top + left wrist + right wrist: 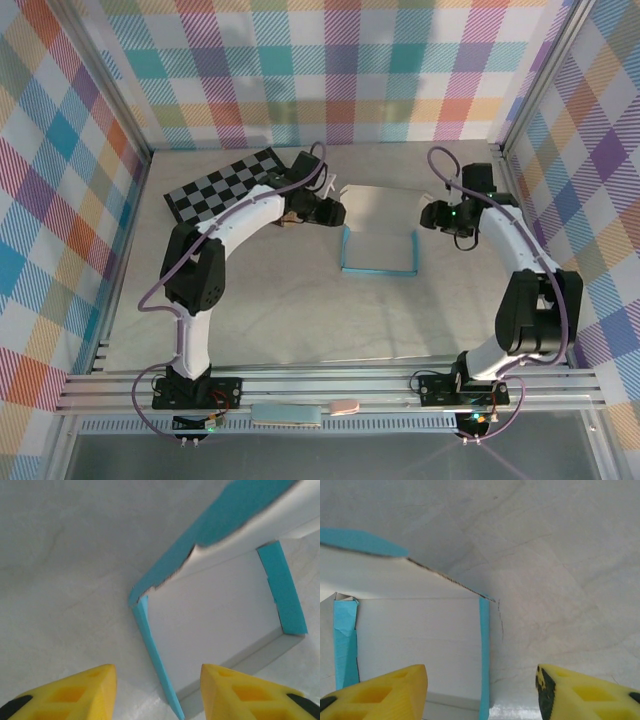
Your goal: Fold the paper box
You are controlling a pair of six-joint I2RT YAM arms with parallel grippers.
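Observation:
The paper box (378, 240) lies in the middle of the table, turquoise outside and white inside, with its side walls raised and a back flap lying away from me. My left gripper (340, 212) is at its left back corner, open. In the left wrist view the thin left wall (155, 650) runs between the yellow fingertips (95, 690) of the left gripper (157, 695), touching neither. My right gripper (425, 215) is at the right back corner, open. In the right wrist view the right wall (484, 645) stands between the spread jaws of the right gripper (482, 695).
A black-and-grey checkerboard (225, 185) lies at the back left, partly under the left arm. Plaid walls close in the table on three sides. An aluminium rail (330, 385) runs along the near edge, with a flat pale-blue piece (288, 413) in front of it.

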